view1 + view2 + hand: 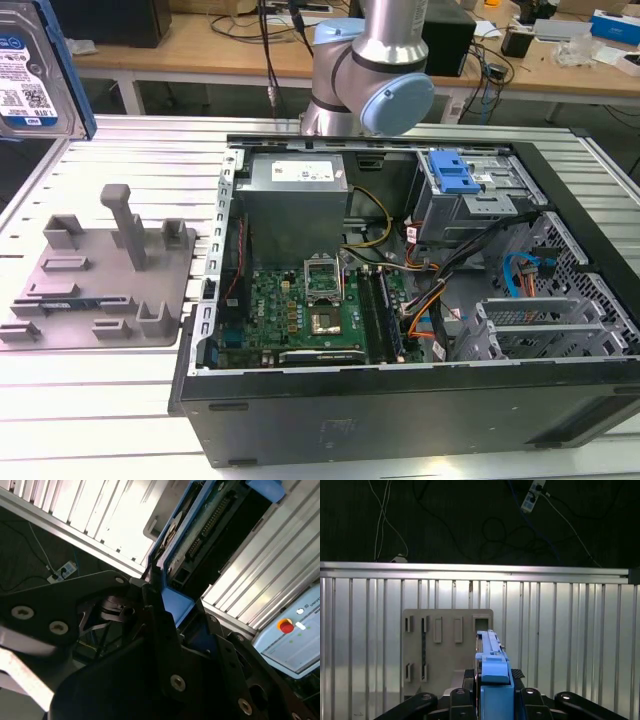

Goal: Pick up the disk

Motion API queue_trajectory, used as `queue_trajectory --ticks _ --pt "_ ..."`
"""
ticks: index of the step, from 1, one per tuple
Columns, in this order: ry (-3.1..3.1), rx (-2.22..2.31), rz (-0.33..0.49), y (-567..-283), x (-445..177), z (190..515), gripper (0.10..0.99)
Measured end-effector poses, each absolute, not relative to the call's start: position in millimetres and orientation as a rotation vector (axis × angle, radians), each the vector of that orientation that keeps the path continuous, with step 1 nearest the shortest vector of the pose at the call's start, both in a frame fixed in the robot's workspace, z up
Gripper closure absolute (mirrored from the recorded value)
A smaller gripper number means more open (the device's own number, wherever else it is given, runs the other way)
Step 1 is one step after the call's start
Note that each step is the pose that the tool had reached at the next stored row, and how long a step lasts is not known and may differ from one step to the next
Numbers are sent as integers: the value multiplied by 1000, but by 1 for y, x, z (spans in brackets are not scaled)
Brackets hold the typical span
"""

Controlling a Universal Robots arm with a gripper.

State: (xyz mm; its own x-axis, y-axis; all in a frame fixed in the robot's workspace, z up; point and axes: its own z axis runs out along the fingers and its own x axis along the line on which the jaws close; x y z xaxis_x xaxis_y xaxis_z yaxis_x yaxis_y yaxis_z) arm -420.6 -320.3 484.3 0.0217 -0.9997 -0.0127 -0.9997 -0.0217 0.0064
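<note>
The disk (28, 72), silver with a blue-and-white label and a blue side rail, hangs high in the air at the exterior view's upper left, above the table. The first wrist view shows the disk (489, 647) edge-on, its blue rail end clamped in my gripper (492, 692). In the second wrist view the disk (215, 525) shows its connector edge, and the black fingers (156, 607) of my gripper (177, 612) press on its blue rail. My gripper is shut on the disk. Below it lies the grey slotted holder tray (447, 652).
The grey holder tray (105, 290) lies on the slatted metal table (120, 390). An open computer case (400, 300) with a grey power supply box (295, 180) stands at the exterior view's right. The arm's base (370, 70) rises behind it. A pendant with a red button (286, 626) lies nearby.
</note>
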Motion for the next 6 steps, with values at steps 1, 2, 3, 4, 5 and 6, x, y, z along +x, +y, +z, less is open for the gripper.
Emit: queue_trajectory --ticks 1,2,3,4,5,6 --pt "2194 -2242 21 -320 -421 484 718" --pt "2194 -2242 21 -320 -421 484 718" --pt "2194 -2242 21 -320 -421 484 718" --pt "2194 -2242 21 -320 -421 484 718" --pt "2194 -2242 21 -320 -421 484 718" --pt "2194 -2242 21 -320 -421 484 718"
